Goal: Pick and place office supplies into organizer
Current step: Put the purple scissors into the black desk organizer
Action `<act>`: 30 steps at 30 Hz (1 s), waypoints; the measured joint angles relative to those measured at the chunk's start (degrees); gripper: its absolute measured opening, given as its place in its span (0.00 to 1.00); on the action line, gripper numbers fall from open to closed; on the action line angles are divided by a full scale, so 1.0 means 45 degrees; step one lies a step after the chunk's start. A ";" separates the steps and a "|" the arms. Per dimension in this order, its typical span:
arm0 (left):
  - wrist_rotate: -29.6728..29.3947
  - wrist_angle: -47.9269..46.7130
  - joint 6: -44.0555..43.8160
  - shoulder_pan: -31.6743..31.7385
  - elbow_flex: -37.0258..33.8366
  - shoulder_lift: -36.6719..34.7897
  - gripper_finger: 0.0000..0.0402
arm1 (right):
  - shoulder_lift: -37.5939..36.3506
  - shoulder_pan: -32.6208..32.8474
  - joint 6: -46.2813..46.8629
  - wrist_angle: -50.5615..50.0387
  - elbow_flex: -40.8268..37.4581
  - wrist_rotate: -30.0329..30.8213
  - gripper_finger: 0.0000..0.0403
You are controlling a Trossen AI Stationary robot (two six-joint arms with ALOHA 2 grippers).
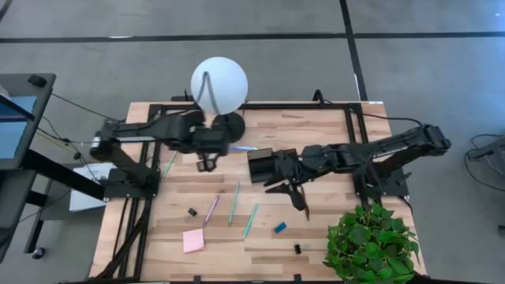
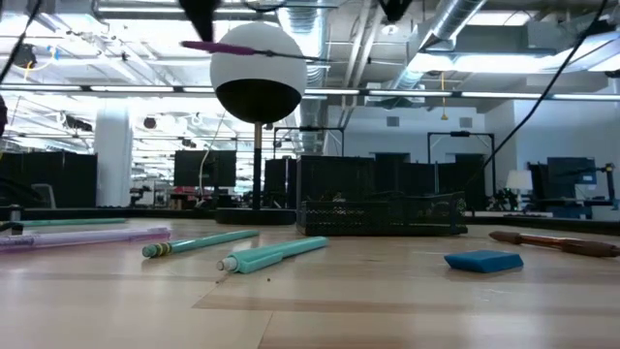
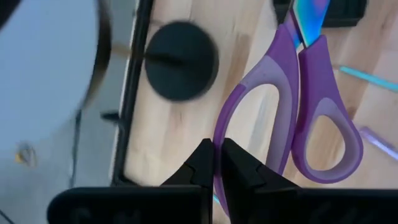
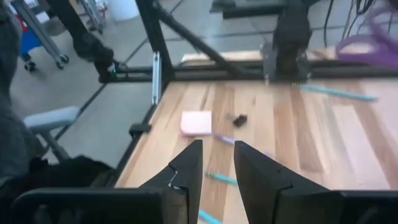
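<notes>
My left gripper [image 1: 207, 163] is near the lamp base, shut on purple-handled scissors [image 3: 292, 118]. They hang high above the table in the low view [image 2: 242, 48], blades [image 3: 308, 15] pointing toward the black organizer [image 1: 264, 166]. My right gripper [image 1: 293, 192] is open and empty [image 4: 217, 168], just near of the organizer. On the table lie teal pens [image 1: 234, 203], a purple pen [image 1: 211, 209], a brown pen [image 2: 552, 242], a blue eraser [image 1: 280, 228], a pink pad [image 1: 193, 240] and black clips [image 1: 192, 211]. My left gripper pinches the rim of one handle loop [image 3: 219, 186] of the scissors between its two shut fingers [image 3: 202, 165]. The scissors are lifted clear of the table and reach away from the fingers, blades farthest out.
A white globe lamp [image 1: 219, 85] with a round black base [image 1: 230, 126] stands at the far edge, close to my left gripper. A green plant [image 1: 371, 244] fills the near right corner. Another teal pen [image 1: 170, 164] lies at the left.
</notes>
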 joint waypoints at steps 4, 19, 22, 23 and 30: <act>-0.0029 0.0038 0.1638 0.0247 0.1795 0.1834 0.00 | -0.0075 0.0578 0.0778 0.0051 -0.0548 -0.0004 0.22; -0.1854 0.0008 0.5656 0.0934 0.2718 0.3856 0.00 | -0.0012 0.3479 0.3454 0.0633 -0.2405 0.3467 0.22; -0.1995 -0.0007 0.6403 0.0945 0.2723 0.3749 0.00 | -0.0012 0.3714 0.3630 0.0607 -0.2420 0.4028 0.22; -0.2217 -0.0006 0.6678 0.0945 0.2723 0.3750 0.00 | -0.0012 0.3770 0.3630 0.0632 -0.2420 0.4098 0.22; -0.5011 -0.0012 0.7091 0.0955 0.2575 0.3880 0.00 | -0.0012 0.3922 0.3635 0.0812 -0.2420 0.4673 0.22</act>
